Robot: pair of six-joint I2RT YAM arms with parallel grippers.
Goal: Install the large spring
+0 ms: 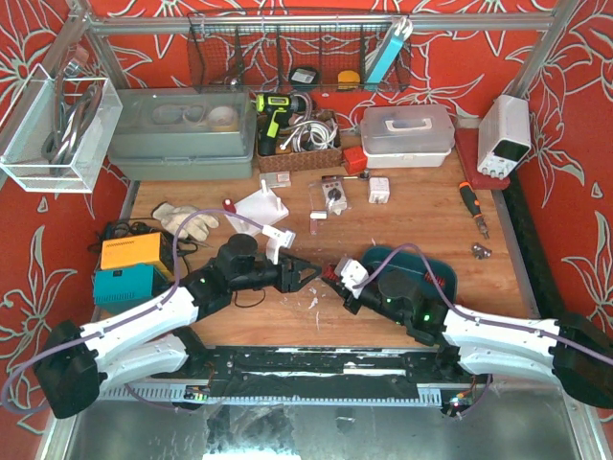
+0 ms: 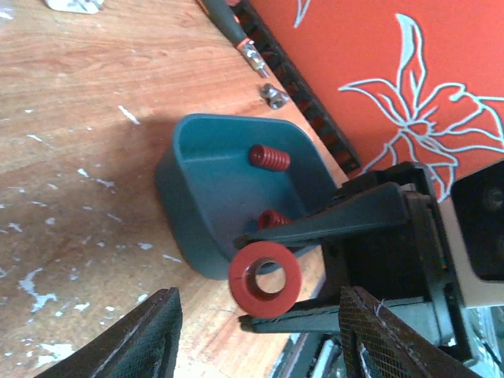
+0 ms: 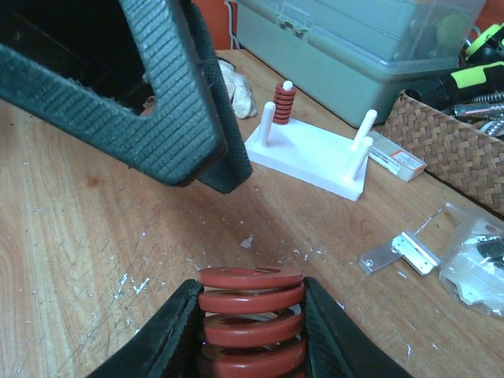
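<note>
My right gripper [image 1: 336,272] [image 3: 250,285] is shut on the large red spring [image 3: 250,319], holding it above the wood table with its end sticking out past the fingertips. In the left wrist view the spring [image 2: 265,279] shows end-on between the right gripper's black fingers. My left gripper [image 1: 308,275] [image 2: 260,319] is open and empty, facing the spring a short way in front of it. The white peg base [image 3: 311,153] [image 1: 261,208] lies further back, with a small red spring [image 3: 283,102] on one peg.
A teal tray [image 2: 197,205] [image 1: 442,278] under the right arm holds two smaller red springs [image 2: 269,157]. There are metal brackets [image 3: 398,252], a wicker basket [image 3: 441,150], a grey toolbox [image 1: 182,134], orange and teal boxes [image 1: 129,268] and a screwdriver [image 1: 471,206].
</note>
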